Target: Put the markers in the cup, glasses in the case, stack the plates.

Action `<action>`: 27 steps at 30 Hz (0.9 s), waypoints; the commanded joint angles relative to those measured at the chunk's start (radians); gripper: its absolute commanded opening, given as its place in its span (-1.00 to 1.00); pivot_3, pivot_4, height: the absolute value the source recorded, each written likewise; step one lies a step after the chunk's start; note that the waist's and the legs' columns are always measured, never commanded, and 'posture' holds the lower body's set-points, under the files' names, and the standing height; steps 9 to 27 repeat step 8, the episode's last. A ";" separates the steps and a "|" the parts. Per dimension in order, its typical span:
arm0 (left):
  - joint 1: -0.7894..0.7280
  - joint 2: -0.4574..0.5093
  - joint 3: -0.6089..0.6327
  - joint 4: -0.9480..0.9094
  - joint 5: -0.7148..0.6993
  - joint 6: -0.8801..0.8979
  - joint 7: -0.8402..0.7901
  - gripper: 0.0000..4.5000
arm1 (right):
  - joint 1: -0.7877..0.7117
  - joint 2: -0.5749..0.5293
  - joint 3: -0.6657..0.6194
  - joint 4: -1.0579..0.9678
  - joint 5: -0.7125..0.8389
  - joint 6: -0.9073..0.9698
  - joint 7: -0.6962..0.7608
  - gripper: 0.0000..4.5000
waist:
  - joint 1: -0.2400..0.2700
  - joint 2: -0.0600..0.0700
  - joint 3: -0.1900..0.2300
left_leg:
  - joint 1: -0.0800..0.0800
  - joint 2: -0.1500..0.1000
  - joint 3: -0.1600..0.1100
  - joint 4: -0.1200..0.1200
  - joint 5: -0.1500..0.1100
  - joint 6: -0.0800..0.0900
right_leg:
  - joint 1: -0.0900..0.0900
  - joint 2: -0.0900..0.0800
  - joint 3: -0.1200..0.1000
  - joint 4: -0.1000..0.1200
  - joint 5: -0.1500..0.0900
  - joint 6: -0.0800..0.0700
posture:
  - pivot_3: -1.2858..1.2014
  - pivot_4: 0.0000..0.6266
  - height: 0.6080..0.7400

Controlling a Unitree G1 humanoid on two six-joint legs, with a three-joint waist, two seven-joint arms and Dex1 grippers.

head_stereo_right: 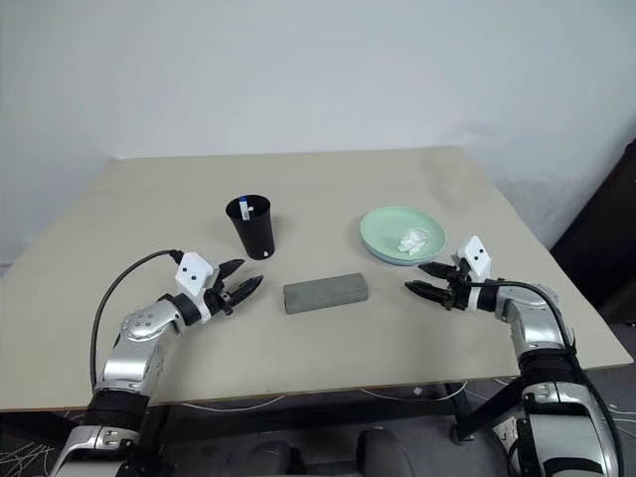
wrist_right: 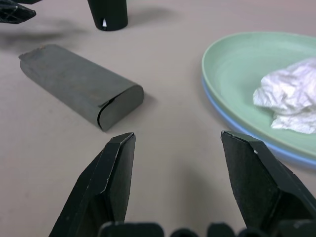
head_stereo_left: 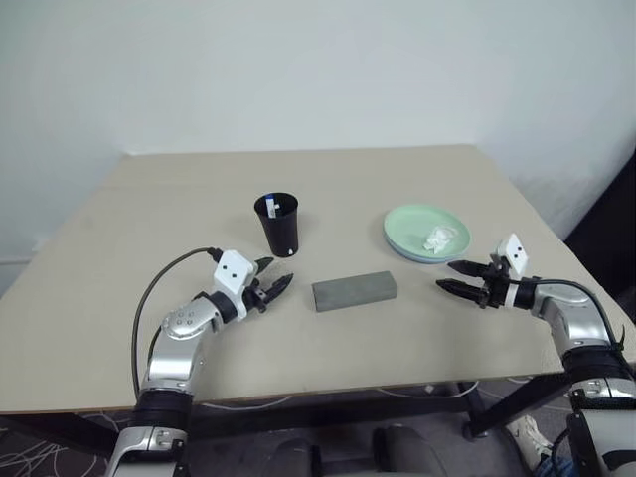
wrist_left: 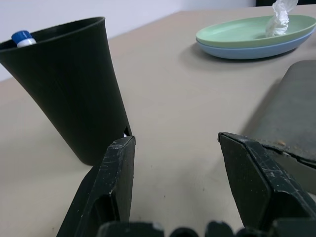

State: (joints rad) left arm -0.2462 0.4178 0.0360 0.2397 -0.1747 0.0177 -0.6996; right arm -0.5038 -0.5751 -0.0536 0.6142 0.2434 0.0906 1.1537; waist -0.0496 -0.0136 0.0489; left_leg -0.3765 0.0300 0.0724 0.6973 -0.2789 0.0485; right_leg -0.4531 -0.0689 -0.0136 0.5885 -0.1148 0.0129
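Between both arms: case (head_stereo_left: 355,291) lying crosswise | cup (head_stereo_left: 278,225) upright, marker (head_stereo_left: 271,208) probably vertical

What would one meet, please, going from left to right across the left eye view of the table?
Left gripper → cup → case → plates → right gripper.

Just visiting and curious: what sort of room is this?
Probably a plain indoor test room, not a home: a bare beige table against blank white walls, loose cables on the floor, and a few tidying props like stacked plates.
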 commanded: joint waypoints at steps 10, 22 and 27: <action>-0.031 0.004 0.005 -0.032 -0.012 -0.002 -0.006 0.24 | -0.060 0.003 -0.013 0.023 0.001 -0.039 -0.005 0.33 | 0.001 0.000 0.000 | -0.001 -0.001 0.000 0.000 0.000 0.000 | 0.000 0.000 0.000 0.000 0.000 0.000 | 0.03 -1.00 0.88; -0.031 0.004 0.005 -0.032 -0.012 -0.002 -0.006 0.24 | -0.060 0.003 -0.013 0.023 0.001 -0.039 -0.005 0.33 | 0.001 0.000 0.000 | -0.001 -0.001 0.000 0.000 0.000 0.000 | 0.000 0.000 0.000 0.000 0.000 0.000 | 0.03 -1.00 0.88; -0.031 0.004 0.005 -0.032 -0.012 -0.002 -0.006 0.24 | -0.060 0.003 -0.013 0.023 0.001 -0.039 -0.005 0.33 | 0.001 0.000 0.000 | -0.001 -0.001 0.000 0.000 0.000 0.000 | 0.000 0.000 0.000 0.000 0.000 0.000 | 0.03 -1.00 0.88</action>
